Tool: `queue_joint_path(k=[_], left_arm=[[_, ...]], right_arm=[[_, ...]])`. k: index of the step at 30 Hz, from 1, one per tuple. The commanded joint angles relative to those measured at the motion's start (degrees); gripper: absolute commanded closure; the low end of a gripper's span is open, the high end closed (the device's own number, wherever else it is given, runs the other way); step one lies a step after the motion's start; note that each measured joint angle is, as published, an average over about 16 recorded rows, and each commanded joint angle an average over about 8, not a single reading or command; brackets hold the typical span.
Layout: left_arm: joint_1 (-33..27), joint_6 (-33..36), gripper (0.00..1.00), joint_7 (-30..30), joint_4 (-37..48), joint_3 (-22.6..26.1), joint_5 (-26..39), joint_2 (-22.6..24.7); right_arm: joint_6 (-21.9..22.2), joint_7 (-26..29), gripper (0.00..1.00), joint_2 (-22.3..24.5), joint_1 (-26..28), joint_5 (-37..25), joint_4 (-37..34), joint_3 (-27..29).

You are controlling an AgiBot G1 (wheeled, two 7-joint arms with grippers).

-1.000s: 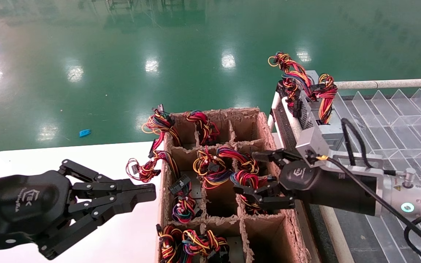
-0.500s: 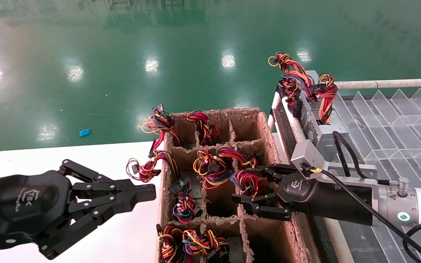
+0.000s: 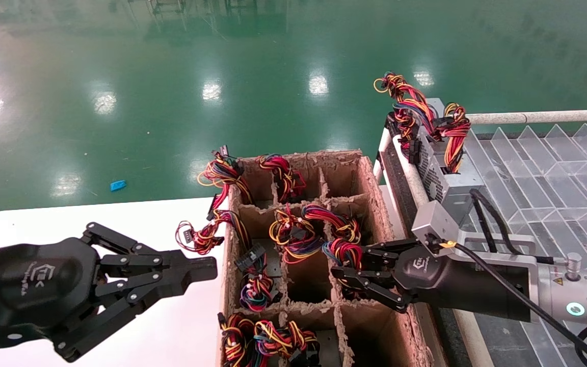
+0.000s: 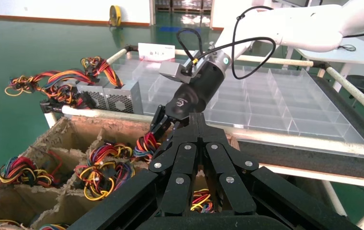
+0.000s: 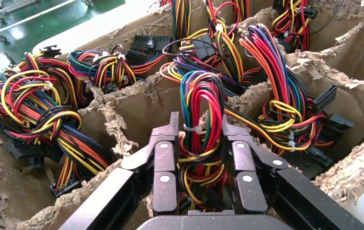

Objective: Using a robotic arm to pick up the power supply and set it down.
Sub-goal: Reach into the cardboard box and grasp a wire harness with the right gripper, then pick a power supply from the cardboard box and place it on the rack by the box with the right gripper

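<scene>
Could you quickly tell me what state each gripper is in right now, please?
Left gripper: shut, holding nothing, parked over the white table.
Right gripper: closing on the wire bundle of a power supply in the cardboard box.

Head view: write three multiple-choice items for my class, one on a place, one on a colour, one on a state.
1. Where is the right gripper?
A. At the cardboard crate
B. Over the white table
C. Over the clear tray

2. What colour is the floor?
A. Grey
B. Green
C. Brown

3. How are the left gripper's jaws?
A. Clamping wires
B. Wide open
C. Shut, holding nothing

Key:
1 A: the right gripper sits at the cardboard crate, its jaws closing on the wires of the power supply.
2 B: the floor is glossy green.
3 C: the left gripper has its jaws together, with nothing between them.
</scene>
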Motion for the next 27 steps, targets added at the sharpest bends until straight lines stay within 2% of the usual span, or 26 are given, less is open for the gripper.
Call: queue_joint_path(k=[1,14,27], left_arm=[[0.0,0.0,1.0,0.0,0.0,0.0,0.0,0.0],[0.0,0.0,1.0,0.0,0.0,0.0,0.0,0.0],[0.0,0.0,1.0,0.0,0.0,0.0,0.0,0.0]], right_arm=[[0.1,0.3,1.0,0.3,-0.2,0.0,0.4,0.0],[-0.2,1.7,1.0,1.7,0.8,-1.1,4.5,-0.2],[-1.0,2.5,1.0,4.4,3.6,1.1,10.6,2.1]])
